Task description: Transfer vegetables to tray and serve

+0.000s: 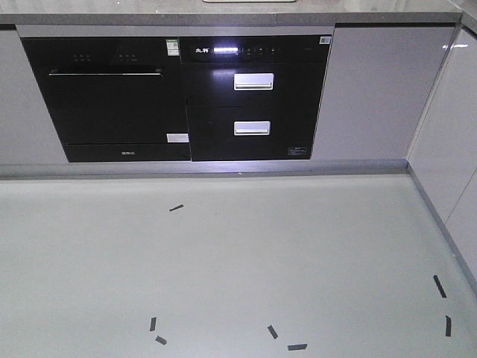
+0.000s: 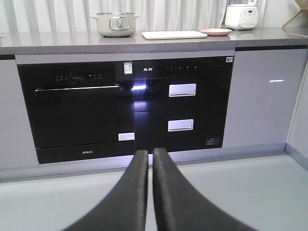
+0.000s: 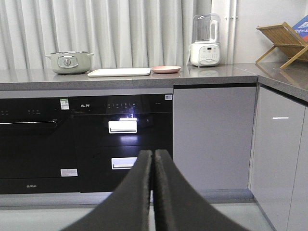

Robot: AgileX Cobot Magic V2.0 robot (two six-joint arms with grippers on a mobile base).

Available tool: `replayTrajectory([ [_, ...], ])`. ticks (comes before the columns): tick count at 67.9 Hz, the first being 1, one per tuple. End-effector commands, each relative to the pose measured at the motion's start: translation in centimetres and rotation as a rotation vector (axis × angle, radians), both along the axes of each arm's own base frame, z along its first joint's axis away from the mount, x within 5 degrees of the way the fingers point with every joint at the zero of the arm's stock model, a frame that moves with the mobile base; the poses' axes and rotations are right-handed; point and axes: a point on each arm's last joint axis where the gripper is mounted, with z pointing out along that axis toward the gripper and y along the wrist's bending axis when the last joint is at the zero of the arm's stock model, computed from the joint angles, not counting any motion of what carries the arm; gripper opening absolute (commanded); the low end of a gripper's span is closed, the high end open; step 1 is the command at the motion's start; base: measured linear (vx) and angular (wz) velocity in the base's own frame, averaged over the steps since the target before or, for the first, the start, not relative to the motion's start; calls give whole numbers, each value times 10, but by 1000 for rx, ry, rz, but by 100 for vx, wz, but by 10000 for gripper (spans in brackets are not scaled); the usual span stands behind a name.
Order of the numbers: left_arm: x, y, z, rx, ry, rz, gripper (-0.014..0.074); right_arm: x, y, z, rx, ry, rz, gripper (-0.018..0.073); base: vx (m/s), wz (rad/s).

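The cream tray [image 2: 174, 34] lies flat on the grey countertop, far ahead in both wrist views [image 3: 119, 72]. A round pink plate [image 2: 216, 32] sits just right of it [image 3: 165, 69]. No vegetables show from this low angle. My left gripper [image 2: 150, 151] is shut and empty, held a little above counter height and pointing at the black oven fronts. My right gripper [image 3: 153, 152] is likewise shut and empty, well short of the counter. Neither gripper appears in the front view.
A pale green pot [image 2: 115, 24] stands left of the tray, a white appliance [image 3: 206, 41] right of the plate, and a wooden rack [image 3: 284, 43] on the side counter. Black built-in ovens [image 1: 186, 97] fill the cabinet front. Tape marks [image 1: 297, 346] dot the floor. Cabinets [image 1: 455, 149] close the right side.
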Motion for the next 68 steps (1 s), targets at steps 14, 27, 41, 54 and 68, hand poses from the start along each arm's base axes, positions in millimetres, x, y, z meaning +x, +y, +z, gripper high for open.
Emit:
replayTrajectory([
  [14, 0, 0, -1, -22, -60, 5, -6, 0, 1, 1, -17, -64, 12, -3, 6, -1],
  [27, 0, 0, -1, -22, -60, 5, -6, 0, 1, 1, -17, -64, 12, -3, 8, 0],
  [41, 0, 0, -1, -22, -60, 5, -6, 0, 1, 1, -17, -64, 12, -3, 12, 0],
  [54, 0, 0, -1, -22, -60, 5, -6, 0, 1, 1, -17, -64, 12, -3, 14, 1],
  [68, 0, 0, -1, -22, -60, 5, -6, 0, 1, 1, -17, -64, 12, -3, 16, 1],
])
